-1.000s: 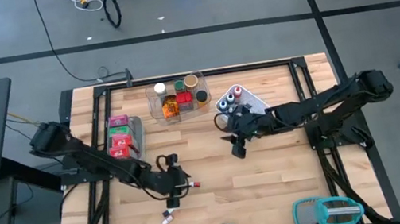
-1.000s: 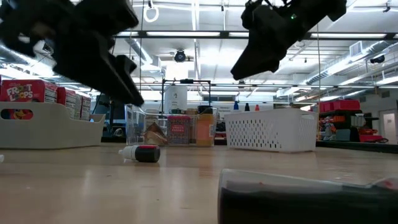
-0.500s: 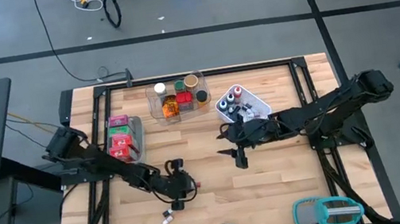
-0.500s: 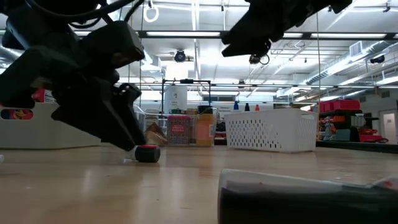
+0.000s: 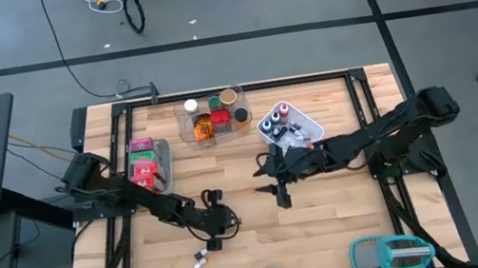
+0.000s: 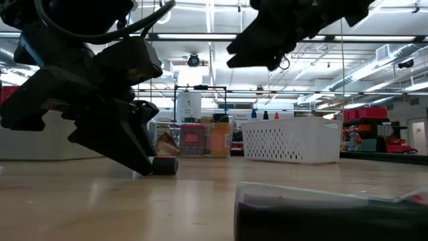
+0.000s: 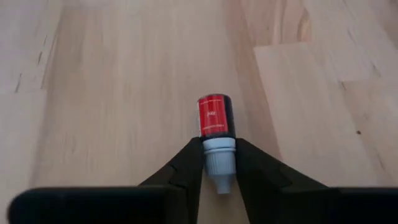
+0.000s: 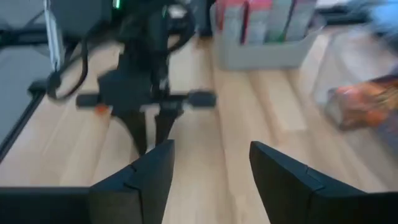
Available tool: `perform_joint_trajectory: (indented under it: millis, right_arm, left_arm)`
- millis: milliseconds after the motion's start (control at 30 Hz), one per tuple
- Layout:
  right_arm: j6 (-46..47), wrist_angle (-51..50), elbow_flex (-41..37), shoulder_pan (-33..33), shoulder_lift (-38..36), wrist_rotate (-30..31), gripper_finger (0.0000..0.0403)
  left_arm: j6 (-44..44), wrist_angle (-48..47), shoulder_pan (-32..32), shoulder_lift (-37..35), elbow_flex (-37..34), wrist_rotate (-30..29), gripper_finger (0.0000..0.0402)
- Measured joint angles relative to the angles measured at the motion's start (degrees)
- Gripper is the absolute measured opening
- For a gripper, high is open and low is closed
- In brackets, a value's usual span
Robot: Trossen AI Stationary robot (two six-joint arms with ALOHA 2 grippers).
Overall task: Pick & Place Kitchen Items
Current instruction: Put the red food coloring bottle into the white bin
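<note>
Vial [image 7: 216,127] white cap between left tool [image 7: 219,163] fingers, on table.

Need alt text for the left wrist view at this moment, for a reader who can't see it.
A small red-labelled vial with a white cap lies on its side on the wooden table, its cap end sitting between the two dark fingers of the left gripper. The fingers flank the cap closely; nothing else shows on the boards around it.

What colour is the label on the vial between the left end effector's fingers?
Red, on a dark vial with a white cap; the left wrist view shows it best.
</note>
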Motion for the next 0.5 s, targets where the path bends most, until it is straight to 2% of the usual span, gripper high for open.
perform_joint_trajectory:
  millis: [133, 233, 400, 500]
  right_arm:
    - [0.17, 4.51, 0.0, 0.98, 5.57, -4.06, 0.0209]
    - [0.13, 10.15, 0.0, 2.35, 10.54, -5.45, 0.021]
    - [-1.54, 16.21, -0.04, 4.76, 16.79, -4.96, 0.0228]
    - [-1.6, 17.45, -0.04, 6.06, 19.04, -0.56, 0.024]
  left_arm:
    - [1.86, 1.43, 0.04, 0.13, -0.09, -0.62, 0.0071]
    - [2.77, 2.98, 0.18, 0.33, -0.11, -1.95, 0.0074]
    - [2.24, 3.9, 0.6, 0.33, -0.02, -5.87, 0.0098]
    - [2.0, 4.87, 1.26, 0.33, -0.02, -6.3, 0.0093]
